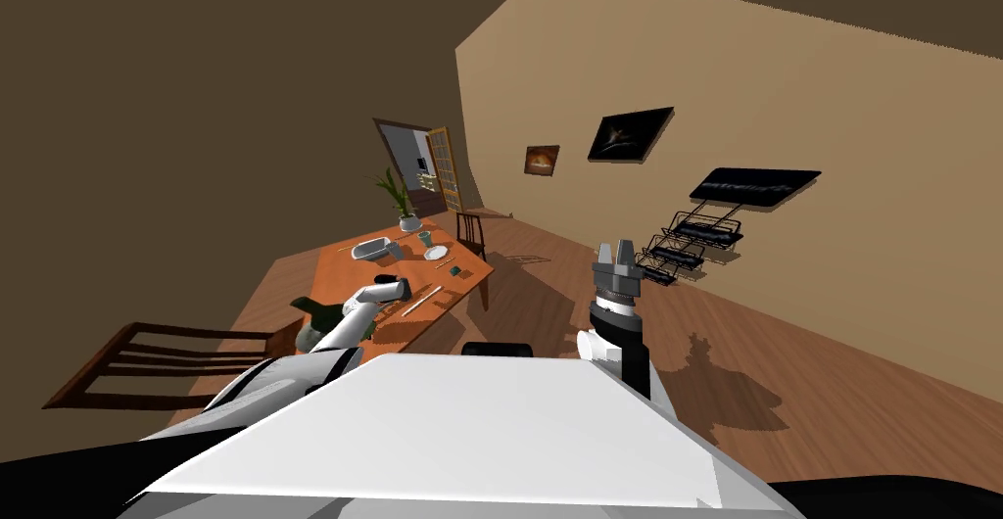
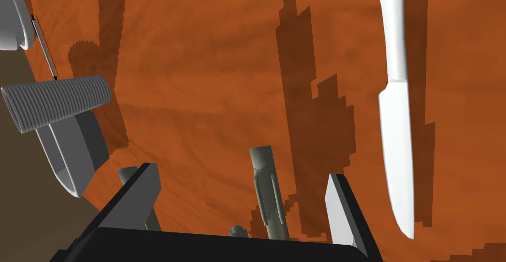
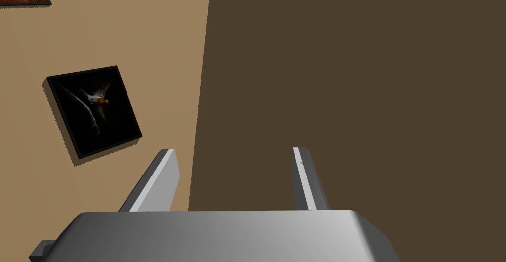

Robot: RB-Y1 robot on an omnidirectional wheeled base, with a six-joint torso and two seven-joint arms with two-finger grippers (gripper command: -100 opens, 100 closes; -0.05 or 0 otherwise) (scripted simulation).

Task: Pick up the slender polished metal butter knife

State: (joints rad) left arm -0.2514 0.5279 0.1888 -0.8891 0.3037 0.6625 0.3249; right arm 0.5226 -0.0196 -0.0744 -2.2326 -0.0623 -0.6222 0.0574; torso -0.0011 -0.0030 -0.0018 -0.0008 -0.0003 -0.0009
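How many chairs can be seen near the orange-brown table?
2. The near chair stands at the table's near side; the far chair stands past its far end. Others may be hidden behind my body.

Faced a tan wall [image 1: 784, 102] from twelve to three o'clock, hung with two dark-framed pictures [image 1: 630, 134], a dark panel [image 1: 754, 186] and black wire racks [image 1: 691, 239]. Met a darker brown wall [image 1: 245, 72] at ten. Found a doorway [image 1: 411, 165] with an open glazed door [image 1: 446, 168] at twelve, a shadowed plank floor [image 1: 784, 366], an orange-brown table [image 1: 343, 273] at eleven, one dark wooden chair [image 1: 472, 232] at its far end, another chair [image 1: 147, 356] at nine.
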